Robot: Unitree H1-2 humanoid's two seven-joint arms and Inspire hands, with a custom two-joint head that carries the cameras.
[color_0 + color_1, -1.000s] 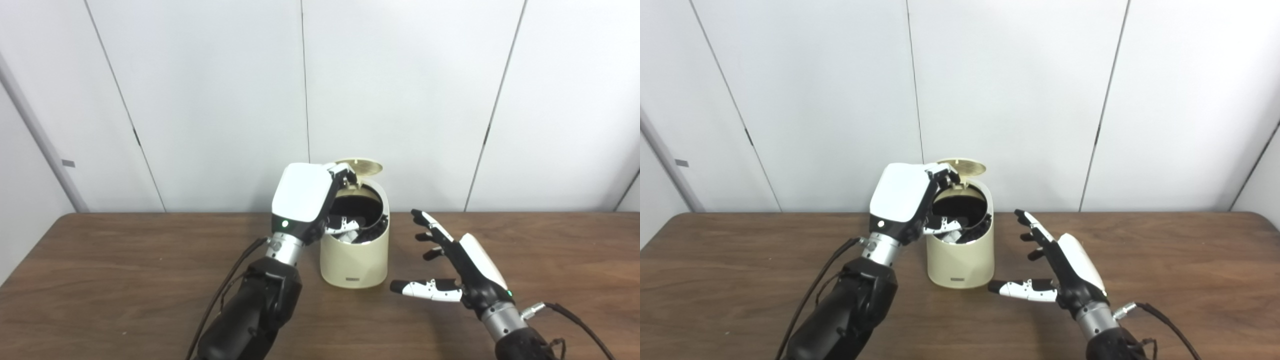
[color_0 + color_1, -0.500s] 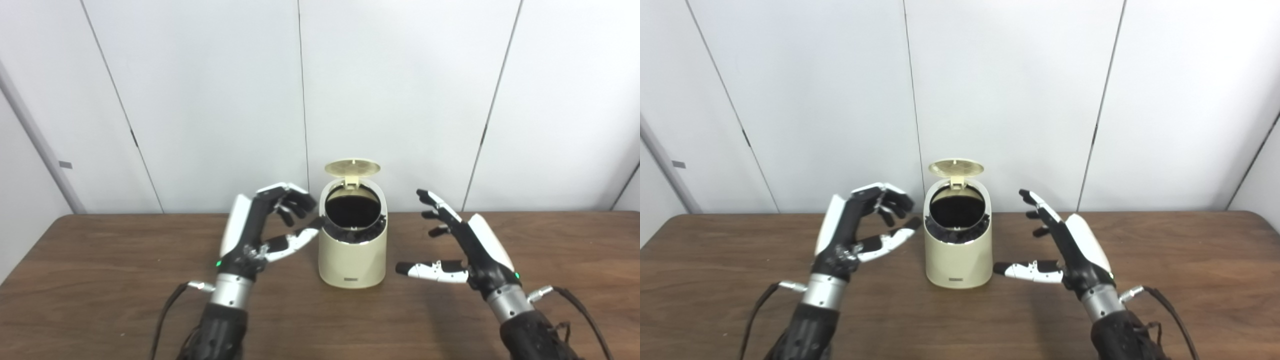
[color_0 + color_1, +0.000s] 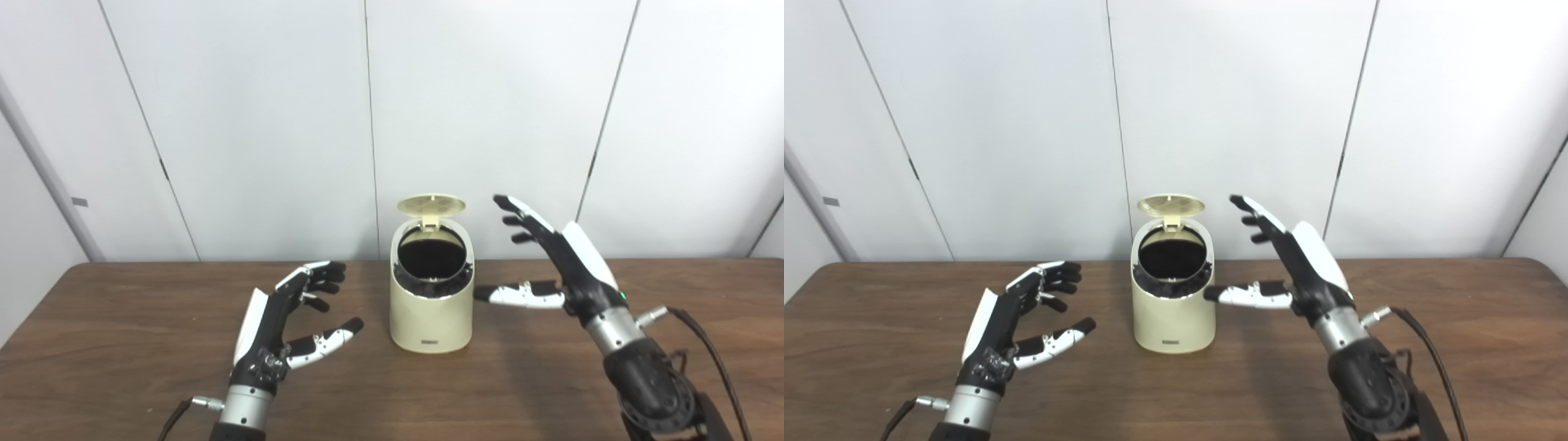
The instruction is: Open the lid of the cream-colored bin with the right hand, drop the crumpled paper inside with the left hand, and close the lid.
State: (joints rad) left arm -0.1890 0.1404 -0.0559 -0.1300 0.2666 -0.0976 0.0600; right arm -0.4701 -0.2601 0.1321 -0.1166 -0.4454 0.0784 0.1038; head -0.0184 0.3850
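Between the two hands on the desk [image 3: 122, 318] stands the cream-colored bin [image 3: 432, 306]. Its lid [image 3: 431, 205] is up, so opening is done. No paper shows on the desk or in either hand; it is probably inside the dark bin already. Left hand [image 3: 275, 324] is open, empty, low beside the bin. Right hand [image 3: 551, 263] is open and empty too, raised near the lid. Only closing the lid looks left to do.

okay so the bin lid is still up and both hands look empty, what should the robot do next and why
Probably bring the right hand over the lid and press it down. The lid stands open above the bin, the left hand is open, empty and off to the bin's side, and the right hand is raised beside the lid.
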